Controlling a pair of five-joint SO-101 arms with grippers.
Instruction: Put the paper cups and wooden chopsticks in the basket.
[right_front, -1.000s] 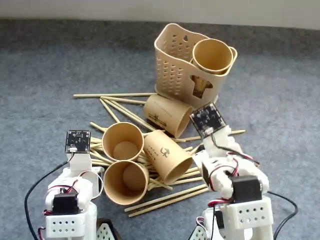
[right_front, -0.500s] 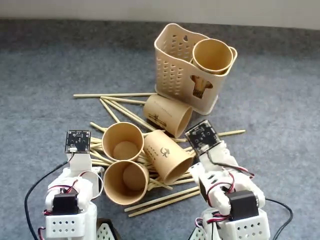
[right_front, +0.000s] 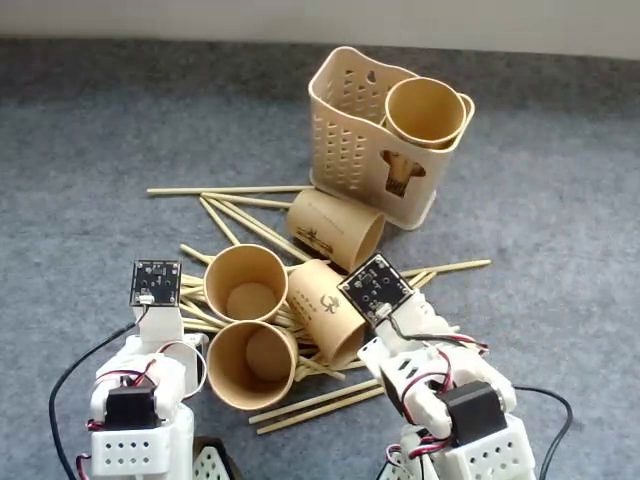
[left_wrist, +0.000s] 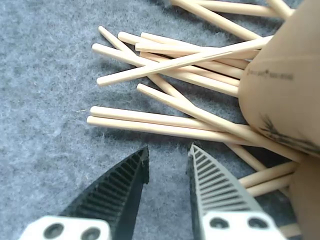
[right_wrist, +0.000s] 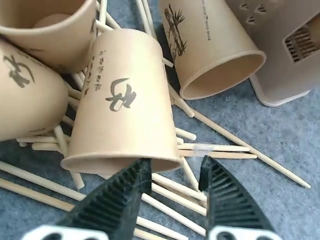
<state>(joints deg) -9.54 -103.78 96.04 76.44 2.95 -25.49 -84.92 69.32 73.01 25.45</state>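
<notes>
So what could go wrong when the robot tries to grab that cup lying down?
1. The right hand is open at the rim of the tipped cup, which lies on loose chopsticks. A nudge might roll it away.
2. The hand could pinch a chopstick along with the rim, giving a weak grip.
3. A neighbouring cup touches it and might get shoved.
</notes>
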